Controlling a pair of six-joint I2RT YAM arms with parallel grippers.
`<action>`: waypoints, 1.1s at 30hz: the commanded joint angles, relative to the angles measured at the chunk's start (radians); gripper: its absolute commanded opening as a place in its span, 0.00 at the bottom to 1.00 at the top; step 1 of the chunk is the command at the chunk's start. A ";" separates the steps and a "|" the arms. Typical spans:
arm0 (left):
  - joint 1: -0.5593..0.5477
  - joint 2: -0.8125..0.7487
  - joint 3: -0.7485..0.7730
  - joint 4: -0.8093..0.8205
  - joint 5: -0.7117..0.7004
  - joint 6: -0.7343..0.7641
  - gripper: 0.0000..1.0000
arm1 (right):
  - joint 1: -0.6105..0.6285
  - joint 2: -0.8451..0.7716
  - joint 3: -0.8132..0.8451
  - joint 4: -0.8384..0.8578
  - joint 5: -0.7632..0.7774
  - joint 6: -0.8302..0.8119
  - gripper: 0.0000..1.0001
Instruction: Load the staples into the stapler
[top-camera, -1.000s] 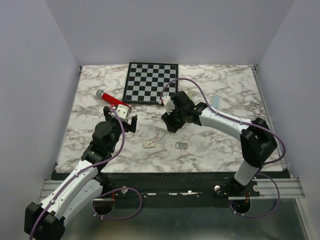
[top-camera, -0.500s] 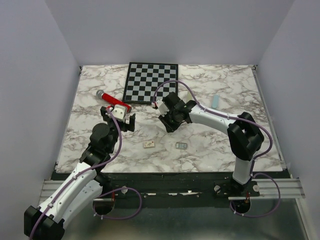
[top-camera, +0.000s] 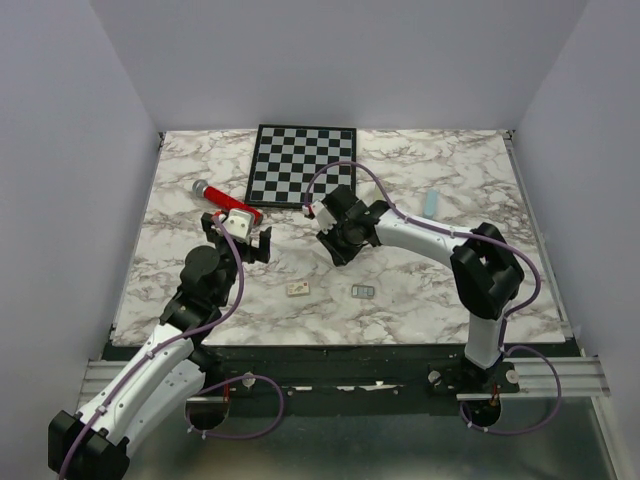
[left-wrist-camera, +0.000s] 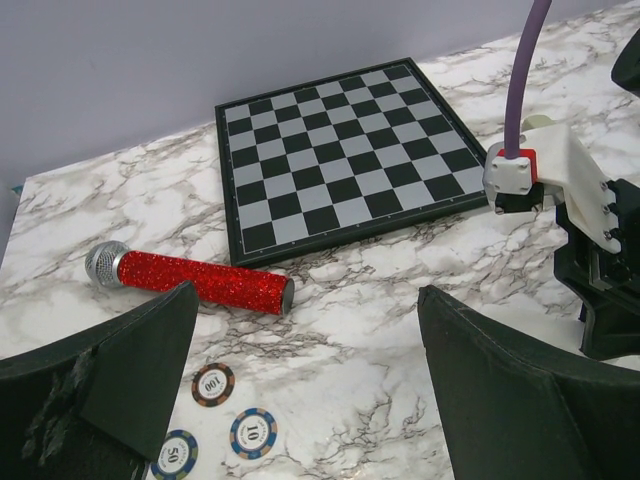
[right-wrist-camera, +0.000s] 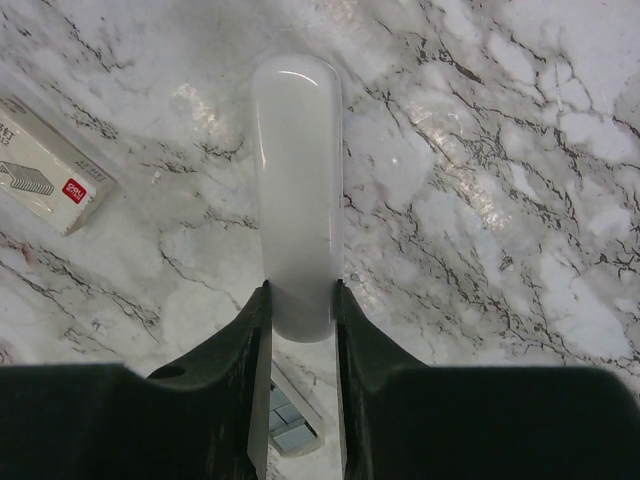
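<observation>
Since the right pincer (right-wrist-camera: 300, 292) is clamped on the white stapler (right-wrist-camera: 297, 180) only at its near end, fingers pressed to both sides and most of the body sticking out ahead, the main risk is pivot or slip on any lift: smooth rounded shell, small contact patch. Can't tell whether it rests on the marble table (top-camera: 450, 270) or is already clear of it. Second risk: the staples (right-wrist-camera: 292, 428) lie loose just behind the fingertips, under the wrist, so pulling the stapler back or dropping the wrist could knock them away. Staple box (right-wrist-camera: 45, 180) sits apart, off to the pincer's left. Right arm reaches forward and inward, elbow out, wrist pitched down at the table. Left pincer (top-camera: 240, 240) is spread wide, holds nothing, and hovers high with the red microphone (left-wrist-camera: 190, 283) and poker chips (left-wrist-camera: 213, 384) just ahead of it.
</observation>
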 joint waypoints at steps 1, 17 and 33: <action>0.002 0.002 -0.006 0.026 0.009 -0.009 0.99 | 0.007 0.065 -0.004 -0.040 0.079 0.027 0.24; 0.002 -0.006 -0.003 0.020 -0.015 -0.005 0.99 | 0.004 0.040 0.180 -0.152 0.101 0.093 0.68; 0.002 -0.006 -0.004 0.020 -0.017 -0.003 0.99 | 0.004 0.160 0.219 -0.176 0.079 0.125 0.58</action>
